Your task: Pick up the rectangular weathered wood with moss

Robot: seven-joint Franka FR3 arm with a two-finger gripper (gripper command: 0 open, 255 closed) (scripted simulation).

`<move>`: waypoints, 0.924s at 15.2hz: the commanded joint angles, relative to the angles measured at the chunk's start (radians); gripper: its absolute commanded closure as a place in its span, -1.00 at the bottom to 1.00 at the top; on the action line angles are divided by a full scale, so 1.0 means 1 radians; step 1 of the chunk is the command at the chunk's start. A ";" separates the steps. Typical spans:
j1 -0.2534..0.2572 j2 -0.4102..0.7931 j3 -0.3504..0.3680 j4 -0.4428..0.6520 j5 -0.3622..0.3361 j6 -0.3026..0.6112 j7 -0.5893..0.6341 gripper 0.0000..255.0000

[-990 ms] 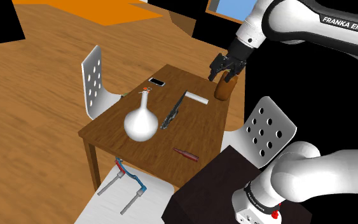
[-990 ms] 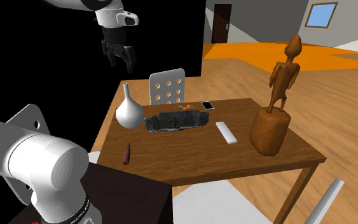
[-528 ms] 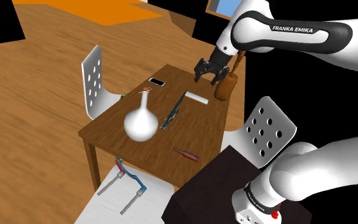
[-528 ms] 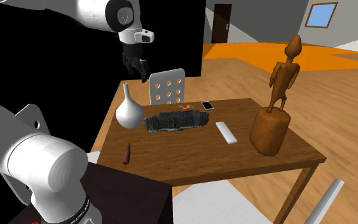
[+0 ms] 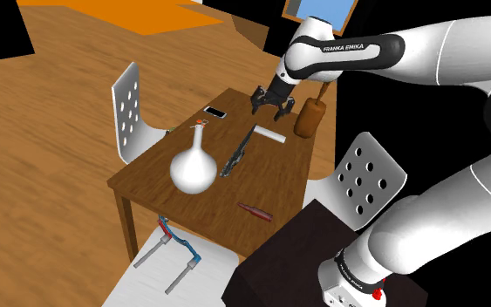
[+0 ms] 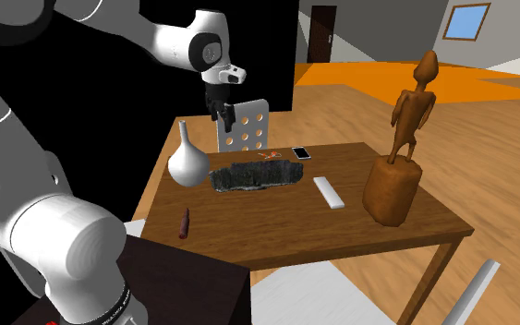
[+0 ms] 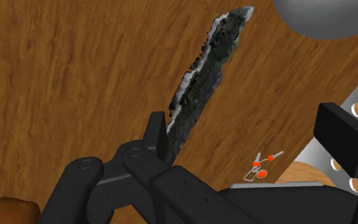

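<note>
Arm (image 5: 357, 48) has swung in above the desk's (image 5: 274, 174) far end since a second ago. Weathered wood (image 7: 206, 83) lies mid-desk, below and ahead, long axis running away from the jaws, off-centre. Those jaws: wide apart, empty.

Brown wooden table (image 6: 341, 231). White perforated chair (image 6: 245, 125) at its far side. Plank floor (image 6: 498, 157) around the table. Beyond it: orange floor patch (image 6: 387, 72), grey wall (image 6: 368, 28), dark door (image 6: 323, 32), blue window (image 6: 465, 20). Black area (image 6: 119, 129) beside the table.

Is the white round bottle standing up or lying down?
Standing up: the white round flask sits on the brown wooden table, its thin neck pointing up.
</note>
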 commanded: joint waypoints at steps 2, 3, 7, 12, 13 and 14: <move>-0.011 0.104 -0.007 0.038 0.009 0.061 0.044 -1.00; -0.015 0.139 -0.011 0.057 0.012 0.076 0.058 -1.00; -0.031 0.279 -0.026 0.139 0.030 0.125 0.107 -1.00; -0.054 0.453 -0.047 0.259 0.061 0.166 0.163 -1.00; -0.059 0.488 -0.051 0.285 0.068 0.172 0.174 -1.00; -0.064 0.523 -0.055 0.312 0.075 0.177 0.185 -1.00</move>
